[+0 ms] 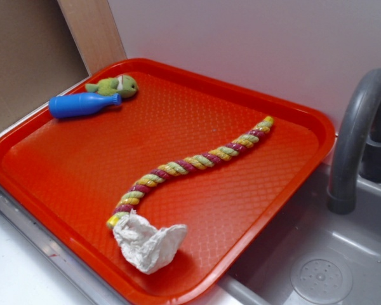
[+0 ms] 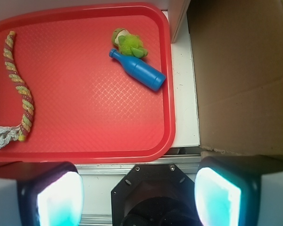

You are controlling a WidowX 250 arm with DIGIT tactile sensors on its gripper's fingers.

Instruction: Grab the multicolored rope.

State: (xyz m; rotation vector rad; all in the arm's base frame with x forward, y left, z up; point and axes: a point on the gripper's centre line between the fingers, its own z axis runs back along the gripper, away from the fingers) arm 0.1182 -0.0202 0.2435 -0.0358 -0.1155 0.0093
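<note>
The multicolored rope [image 1: 189, 165] of yellow, maroon and pale green strands lies in a long curve across the red tray [image 1: 63, 184]. In the wrist view the rope [image 2: 20, 92] runs down the tray's left side. My gripper [image 2: 139, 195] is open and empty, its two pale fingers wide apart at the bottom of the wrist view. It sits high above the tray's near edge, far from the rope. The gripper does not show in the exterior view.
A crumpled white paper wad [image 1: 149, 241] touches the rope's near end. A blue plastic bottle [image 1: 82, 104] and a small green plush toy [image 1: 114, 86] lie at the tray's far corner. A grey faucet [image 1: 355, 140] and sink [image 1: 317, 273] stand to the right. Cardboard [image 2: 245, 75] borders the tray.
</note>
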